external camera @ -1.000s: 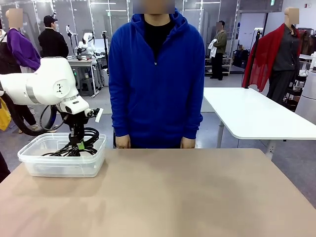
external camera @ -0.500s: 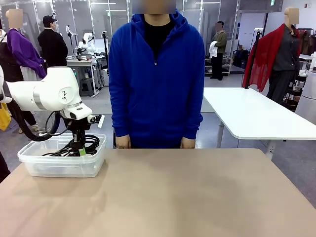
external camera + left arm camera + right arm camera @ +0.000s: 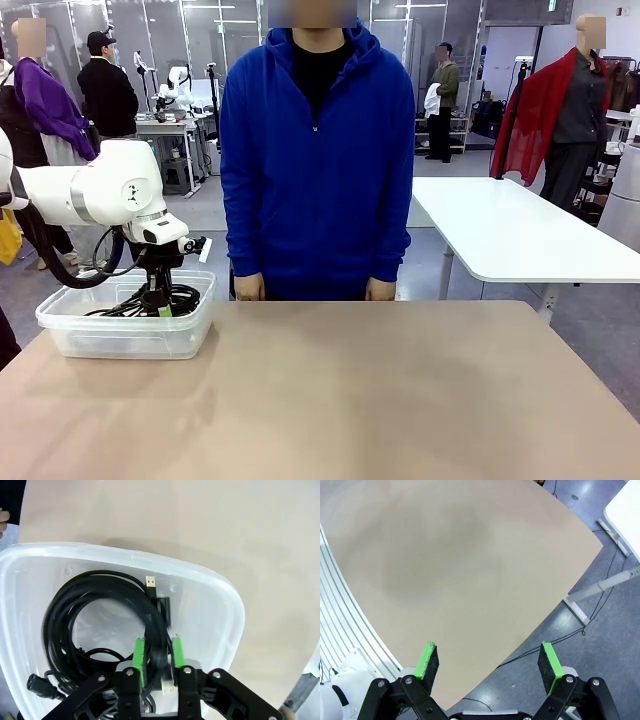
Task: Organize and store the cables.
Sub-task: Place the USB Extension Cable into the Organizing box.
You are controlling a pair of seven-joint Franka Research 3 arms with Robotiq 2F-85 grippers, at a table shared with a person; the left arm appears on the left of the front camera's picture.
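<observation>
Bare tan table (image 3: 400, 400), clear tub (image 3: 125, 340) (holding cables (image 3: 90, 610)), busy workshop

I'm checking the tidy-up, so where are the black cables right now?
The cables lie coiled in the clear plastic bin at the table's far left corner in the front view, directly under the left gripper.

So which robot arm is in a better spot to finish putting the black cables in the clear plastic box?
Left. The left gripper is inside the clear plastic box, its green pads straddling the coiled black cables. The right gripper hangs open over bare tan tabletop.
</observation>
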